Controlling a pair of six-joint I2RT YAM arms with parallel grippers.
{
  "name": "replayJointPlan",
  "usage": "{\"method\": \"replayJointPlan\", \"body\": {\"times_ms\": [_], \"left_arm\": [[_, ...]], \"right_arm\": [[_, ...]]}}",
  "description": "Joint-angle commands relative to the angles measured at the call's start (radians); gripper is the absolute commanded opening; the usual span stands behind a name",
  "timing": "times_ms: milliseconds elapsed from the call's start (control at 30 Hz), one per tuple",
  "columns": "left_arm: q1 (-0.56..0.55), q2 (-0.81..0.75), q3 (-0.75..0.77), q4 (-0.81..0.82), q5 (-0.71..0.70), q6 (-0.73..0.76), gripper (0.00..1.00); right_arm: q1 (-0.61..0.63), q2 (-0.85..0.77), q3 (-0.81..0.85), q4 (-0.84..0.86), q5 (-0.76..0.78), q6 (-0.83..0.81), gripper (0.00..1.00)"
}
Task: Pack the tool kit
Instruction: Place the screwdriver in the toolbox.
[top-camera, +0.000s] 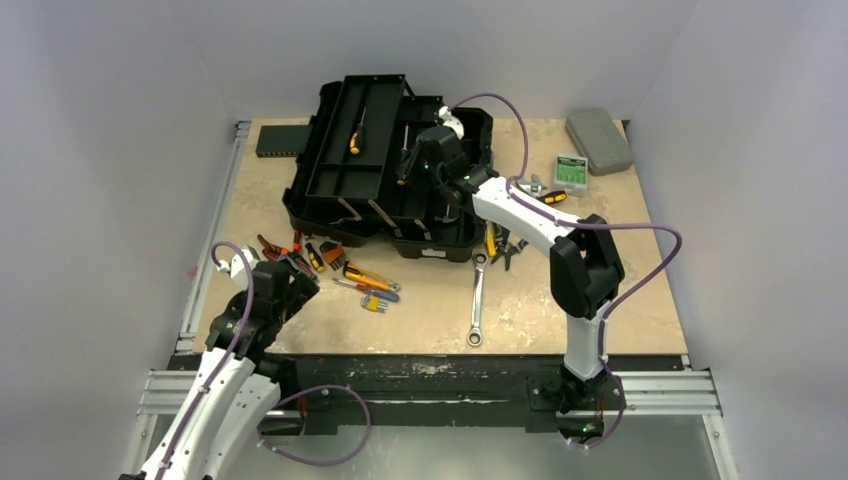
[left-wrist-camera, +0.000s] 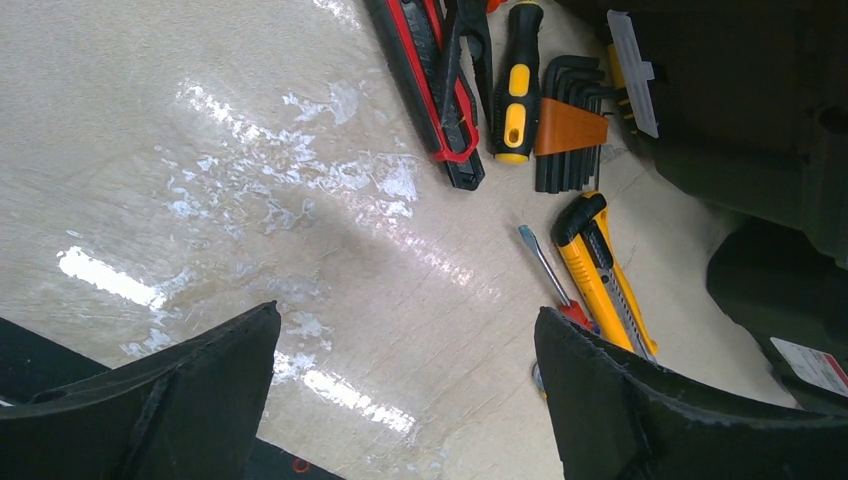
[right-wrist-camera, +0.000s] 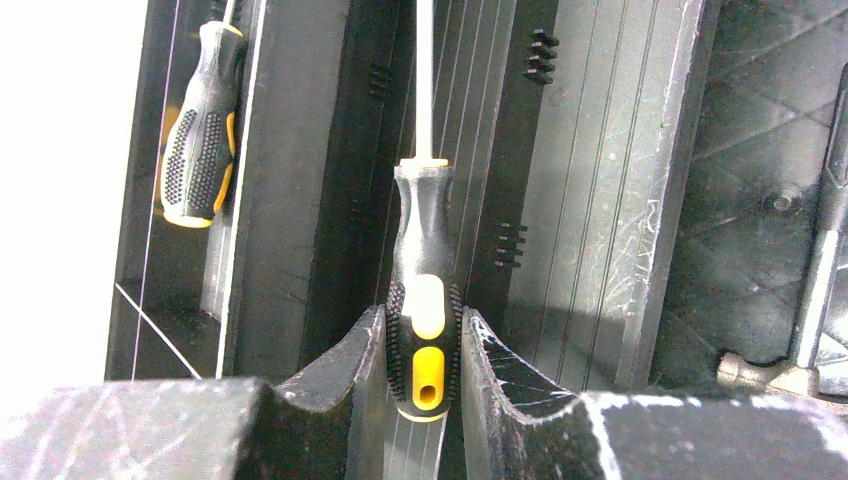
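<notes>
The black toolbox (top-camera: 390, 175) lies open at the back of the table, with one yellow-and-black screwdriver (right-wrist-camera: 200, 140) lying in its lift-out tray. My right gripper (top-camera: 420, 165) is just right of the tray (right-wrist-camera: 590, 200), shut on a second yellow-and-black screwdriver (right-wrist-camera: 424, 290) by the handle, shaft pointing away. My left gripper (left-wrist-camera: 408, 320) stands open low over bare table, left of the loose tools: red-and-black pliers (left-wrist-camera: 440, 90), a stubby screwdriver (left-wrist-camera: 515, 90), a hex key set (left-wrist-camera: 570, 130), a yellow utility knife (left-wrist-camera: 600, 275) and a thin red-handled screwdriver (left-wrist-camera: 548, 268).
A ratchet wrench (top-camera: 477, 300) lies in front of the toolbox, more small tools (top-camera: 500, 245) beside its right corner. A flat grey case (top-camera: 598, 140) and a green-labelled box (top-camera: 570, 172) sit at the back right, a flat black box (top-camera: 278, 140) at the back left. A hammer (right-wrist-camera: 815, 290) rests inside the toolbox.
</notes>
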Motion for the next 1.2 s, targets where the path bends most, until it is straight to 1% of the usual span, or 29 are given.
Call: {"method": "replayJointPlan", "body": {"times_ms": [0, 100, 433, 600, 667, 700, 733, 800, 833, 900, 1033, 1167], "left_arm": [[0.004, -0.003, 0.039, 0.003, -0.026, -0.007, 0.94], [0.004, 0.002, 0.04, 0.009, -0.022, -0.007, 0.94], [0.004, 0.015, 0.036, 0.021, -0.007, -0.008, 0.94], [0.004, 0.009, 0.037, 0.019, -0.004, -0.01, 0.94], [0.005, 0.007, 0.035, 0.019, -0.004, -0.01, 0.94], [0.005, 0.007, 0.036, 0.019, -0.005, -0.01, 0.94], [0.004, 0.006, 0.035, 0.018, -0.005, -0.01, 0.94], [0.004, 0.007, 0.035, 0.018, -0.005, -0.01, 0.94], [0.004, 0.007, 0.036, 0.017, -0.006, -0.011, 0.94], [0.004, 0.006, 0.036, 0.017, -0.006, -0.011, 0.94], [0.004, 0.004, 0.039, 0.017, -0.011, -0.013, 0.94], [0.004, 0.005, 0.038, 0.021, -0.019, -0.015, 0.94]], "right_arm": [[0.014, -0.009, 0.046, 0.063, -0.043, 0.011, 0.06], [0.015, -0.037, 0.032, 0.059, 0.001, -0.005, 0.05], [0.032, -0.076, 0.012, 0.08, -0.029, 0.003, 0.04], [0.039, -0.052, 0.019, 0.081, -0.051, 0.018, 0.04], [0.039, -0.044, 0.024, 0.08, -0.06, 0.023, 0.06], [0.039, -0.042, 0.023, 0.08, -0.064, 0.025, 0.1], [0.038, -0.039, 0.026, 0.077, -0.071, 0.027, 0.19], [0.038, -0.038, 0.034, 0.066, -0.074, 0.031, 0.48], [0.039, -0.039, 0.035, 0.067, -0.081, 0.032, 0.57], [0.039, -0.046, 0.034, 0.072, -0.098, 0.032, 0.62], [0.037, -0.087, 0.01, 0.074, -0.077, 0.028, 0.63], [0.035, -0.164, -0.057, 0.08, -0.035, 0.011, 0.63]]}}
